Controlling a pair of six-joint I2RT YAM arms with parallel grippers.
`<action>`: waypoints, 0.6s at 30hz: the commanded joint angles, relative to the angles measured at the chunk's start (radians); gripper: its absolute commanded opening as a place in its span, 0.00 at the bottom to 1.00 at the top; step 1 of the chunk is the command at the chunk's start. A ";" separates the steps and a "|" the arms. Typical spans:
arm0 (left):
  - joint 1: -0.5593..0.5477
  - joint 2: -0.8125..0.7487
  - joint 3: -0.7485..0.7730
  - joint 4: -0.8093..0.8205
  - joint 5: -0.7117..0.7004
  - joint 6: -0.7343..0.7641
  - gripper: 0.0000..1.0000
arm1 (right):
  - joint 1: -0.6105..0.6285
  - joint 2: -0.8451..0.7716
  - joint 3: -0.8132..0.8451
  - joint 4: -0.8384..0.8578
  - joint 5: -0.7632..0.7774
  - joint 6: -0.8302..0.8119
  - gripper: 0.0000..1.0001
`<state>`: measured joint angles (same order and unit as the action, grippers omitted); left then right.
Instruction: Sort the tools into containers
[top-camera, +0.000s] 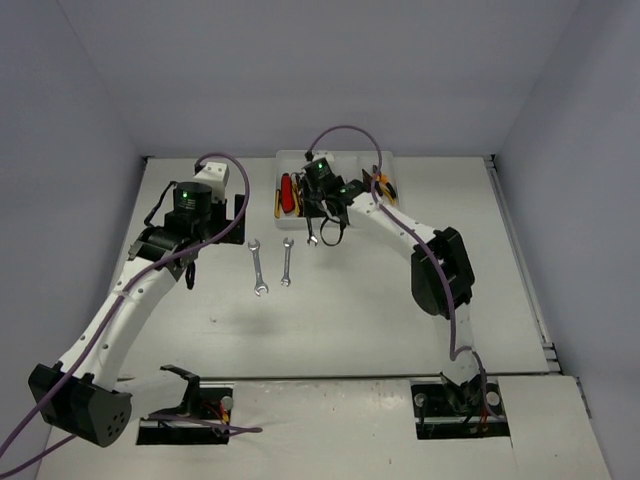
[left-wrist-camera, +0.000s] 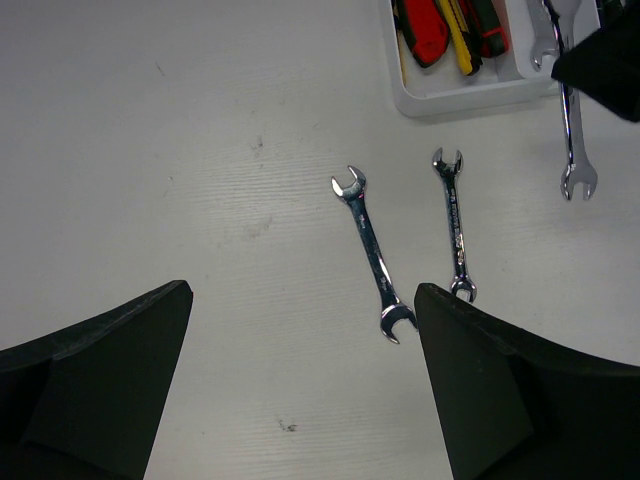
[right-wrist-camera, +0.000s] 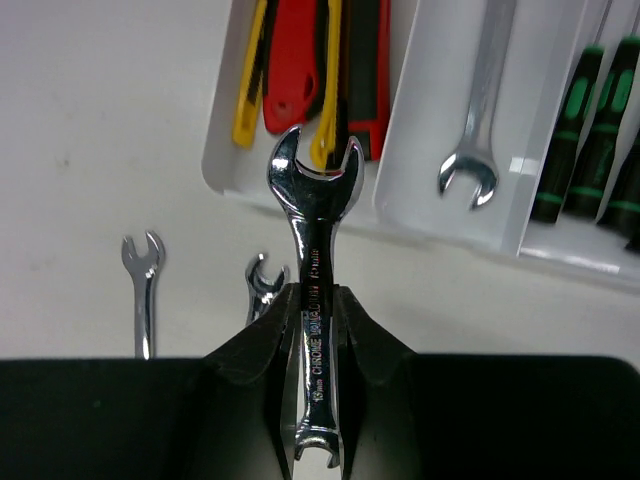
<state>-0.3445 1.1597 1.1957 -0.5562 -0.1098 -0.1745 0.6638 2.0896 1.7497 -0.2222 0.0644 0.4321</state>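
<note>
My right gripper (right-wrist-camera: 315, 295) is shut on the shank of a silver wrench (right-wrist-camera: 312, 190). It holds the wrench (top-camera: 312, 235) in the air just in front of the near edge of the white tray (top-camera: 290, 155). The tray's left slot (right-wrist-camera: 222, 150) holds red and yellow cutters (right-wrist-camera: 300, 60). Another slot holds a wrench (right-wrist-camera: 478, 130), and another holds black-green screwdrivers (right-wrist-camera: 590, 130). Two more wrenches (top-camera: 257, 267) (top-camera: 287, 262) lie on the table; they also show in the left wrist view (left-wrist-camera: 372, 250) (left-wrist-camera: 455, 220). My left gripper (left-wrist-camera: 302, 300) is wide open and empty, above the table left of them.
Orange-handled pliers (top-camera: 383, 185) lie in the tray's right slot. Grey walls close in the table on the left, right and back. The arm bases stand at the near edge. The right arm's elbow (top-camera: 440, 270) hangs over the table's right half.
</note>
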 joint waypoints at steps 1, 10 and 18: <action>0.008 -0.026 0.012 0.046 -0.016 0.015 0.91 | -0.067 0.093 0.197 0.023 -0.009 -0.048 0.00; 0.008 -0.017 0.011 0.048 -0.012 0.012 0.91 | -0.176 0.363 0.575 0.034 -0.002 -0.072 0.00; 0.007 0.004 0.012 0.048 0.007 -0.005 0.91 | -0.202 0.471 0.700 0.053 -0.008 -0.111 0.42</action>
<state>-0.3443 1.1595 1.1957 -0.5560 -0.1089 -0.1715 0.4486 2.6005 2.3821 -0.2287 0.0498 0.3531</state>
